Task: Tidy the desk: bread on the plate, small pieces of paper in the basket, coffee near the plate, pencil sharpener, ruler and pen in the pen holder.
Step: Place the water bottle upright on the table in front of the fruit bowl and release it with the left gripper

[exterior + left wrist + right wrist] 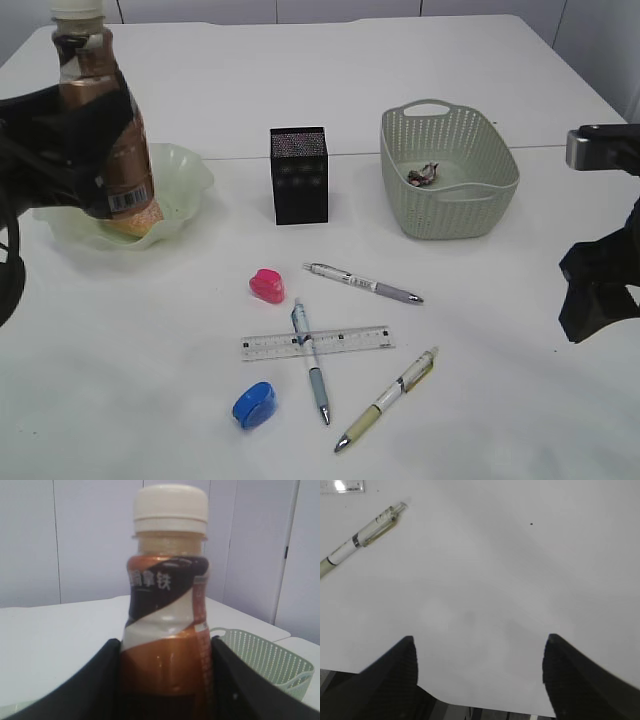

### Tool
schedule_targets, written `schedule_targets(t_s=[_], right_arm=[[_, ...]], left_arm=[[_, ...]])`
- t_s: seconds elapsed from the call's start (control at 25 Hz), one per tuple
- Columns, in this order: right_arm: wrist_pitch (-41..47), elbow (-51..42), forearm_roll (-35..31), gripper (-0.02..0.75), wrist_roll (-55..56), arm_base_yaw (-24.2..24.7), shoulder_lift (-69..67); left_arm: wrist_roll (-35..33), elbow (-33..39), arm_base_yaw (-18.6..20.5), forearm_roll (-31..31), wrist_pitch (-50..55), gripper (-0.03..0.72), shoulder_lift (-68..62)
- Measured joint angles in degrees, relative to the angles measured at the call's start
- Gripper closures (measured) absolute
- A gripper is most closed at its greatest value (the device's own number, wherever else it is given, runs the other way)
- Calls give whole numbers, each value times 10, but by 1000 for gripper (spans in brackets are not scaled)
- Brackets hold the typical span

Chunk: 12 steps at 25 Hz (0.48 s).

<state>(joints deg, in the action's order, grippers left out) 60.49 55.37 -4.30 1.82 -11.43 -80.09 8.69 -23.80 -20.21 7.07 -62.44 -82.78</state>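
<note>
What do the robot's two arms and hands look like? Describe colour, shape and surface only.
Both are matte black. The left hand has broad, flat fingers with slanted upper edges. The right hand has two wide, tapering fingers. In the exterior view the right arm is angular, with a grey block on top. No markings show.

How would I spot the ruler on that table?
Find the black pen holder at the table's middle, then look toward the near edge. The ruler lies flat there, beneath a blue pen crossing it. It is the only clear, flat strip with printed markings.

Exterior: slanted down over counter (480, 380). Left wrist: level, close on bottle (167, 630). Right wrist: downward, shares pen (362, 535) with exterior.
</note>
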Motion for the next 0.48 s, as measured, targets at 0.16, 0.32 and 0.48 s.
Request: schedule_targets(t_s=[0.16,0.32,0.48], right_arm=[[-6,0,3,169,0,0,0],[-7,0,5,169,0,0,0],[-7,0,5,169,0,0,0]], left_arm=[[0,0,0,-19,-3,306,-47],[0,-1,0,-28,-3,307,-94],[0,-1,1,-30,-3,307,-143]])
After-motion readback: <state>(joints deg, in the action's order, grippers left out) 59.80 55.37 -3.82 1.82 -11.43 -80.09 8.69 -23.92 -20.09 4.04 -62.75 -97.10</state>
